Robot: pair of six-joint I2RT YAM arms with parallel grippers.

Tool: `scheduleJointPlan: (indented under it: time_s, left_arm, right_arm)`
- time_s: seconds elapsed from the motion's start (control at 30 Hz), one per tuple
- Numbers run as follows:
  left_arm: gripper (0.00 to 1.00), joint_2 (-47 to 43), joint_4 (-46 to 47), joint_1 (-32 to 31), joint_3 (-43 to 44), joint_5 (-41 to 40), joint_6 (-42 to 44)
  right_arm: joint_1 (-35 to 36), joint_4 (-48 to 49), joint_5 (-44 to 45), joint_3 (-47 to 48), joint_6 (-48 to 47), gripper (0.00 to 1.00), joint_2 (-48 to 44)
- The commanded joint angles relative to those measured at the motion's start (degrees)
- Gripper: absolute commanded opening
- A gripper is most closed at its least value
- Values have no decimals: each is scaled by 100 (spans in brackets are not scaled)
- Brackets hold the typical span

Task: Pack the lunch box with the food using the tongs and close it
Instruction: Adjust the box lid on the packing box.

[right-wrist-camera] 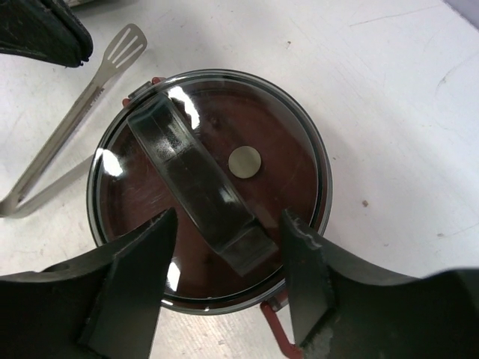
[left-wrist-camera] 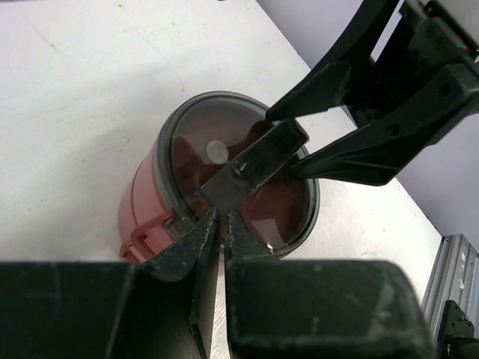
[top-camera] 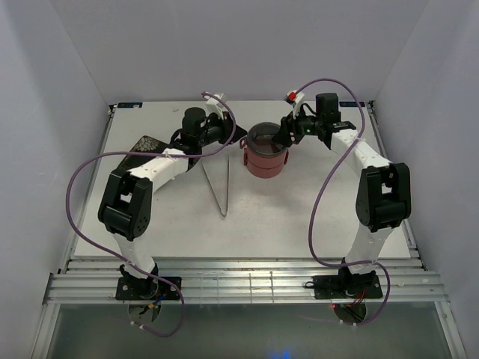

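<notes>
Nearest the lens in the overhead view are the two arm mounts (top-camera: pixel 146 288), bolted at the near edge of the table (top-camera: pixel 299 224). Mid-table stands the lunch box (top-camera: pixel 266 161), dusty red, tiers stacked, lid on. Silver tongs (top-camera: pixel 219 187) lie flat just to its left, held by neither arm. The left gripper (top-camera: pixel 230 136) and right gripper (top-camera: pixel 283 137) reach in from opposite sides. A dark patterned plate (top-camera: pixel 146 142) peeks from under the left arm; no food shows.

Left wrist view: this gripper's fingers are drawn almost together, a thin slit between them and nothing visibly pinched, tips by the near rim of the lid (left-wrist-camera: pixel 191 134). A dark strap handle (left-wrist-camera: pixel 251 168) crosses the smoky lid.

Right wrist view: the fingers (right-wrist-camera: pixel 135 277) stand apart on either side of the handle's end, not touching it.

The step in hand looks like taking hold of that handle — whether to lift or seat the lid is unclear. To do it well, centre the strap between the pads, close squarely across it, and keep the pull vertical so the box neither slides nor tips.
</notes>
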Motion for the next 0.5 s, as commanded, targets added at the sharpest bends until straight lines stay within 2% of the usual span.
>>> scheduleJointPlan:
  time_s: [0.0,0.47]
  left_arm:
    - [18,-25,-7,-134,279,71,103]
    - [20,1,2,-381,279,-78,323]
  right_arm:
    - [23,62,72,-209,321,62,-231]
    - [23,133,186,-297,453,55,-240]
